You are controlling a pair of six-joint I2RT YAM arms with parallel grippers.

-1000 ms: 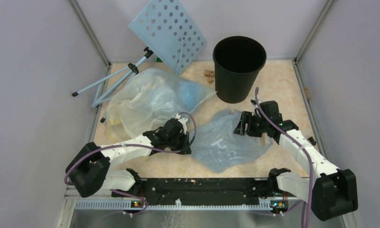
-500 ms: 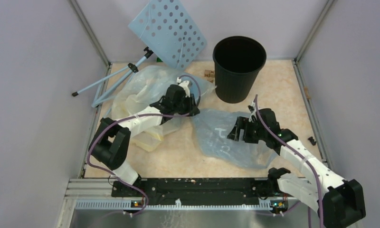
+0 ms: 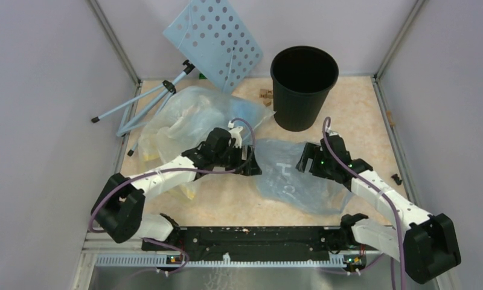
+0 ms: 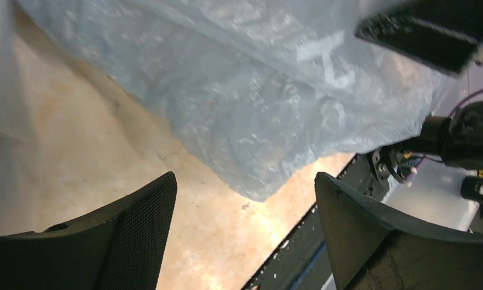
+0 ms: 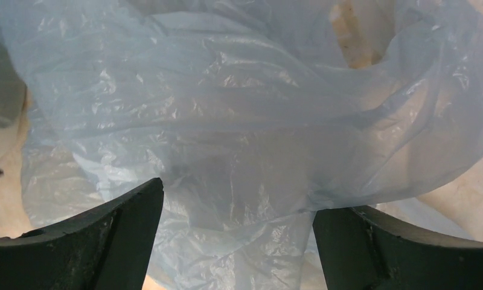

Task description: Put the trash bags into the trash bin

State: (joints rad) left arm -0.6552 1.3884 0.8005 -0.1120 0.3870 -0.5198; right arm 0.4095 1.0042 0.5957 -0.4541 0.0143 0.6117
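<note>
The round black plastic trash bin stands slightly right of centre. The crinkly, translucent light-blue film trash bag lies flat on the table just near of it. The left gripper and the right gripper flank the bag, jaws wide, holding nothing. This looks like the grasping step; next, each must pinch film and lift. The bag's white lettering is unreadable.

Pale lilac walls enclose a beige, marbled tabletop framed by grey metal posts. A pale-blue perforated panel tilts at the back beside splayed tripod legs, under soft, even light. A black rail lines the near edge.
</note>
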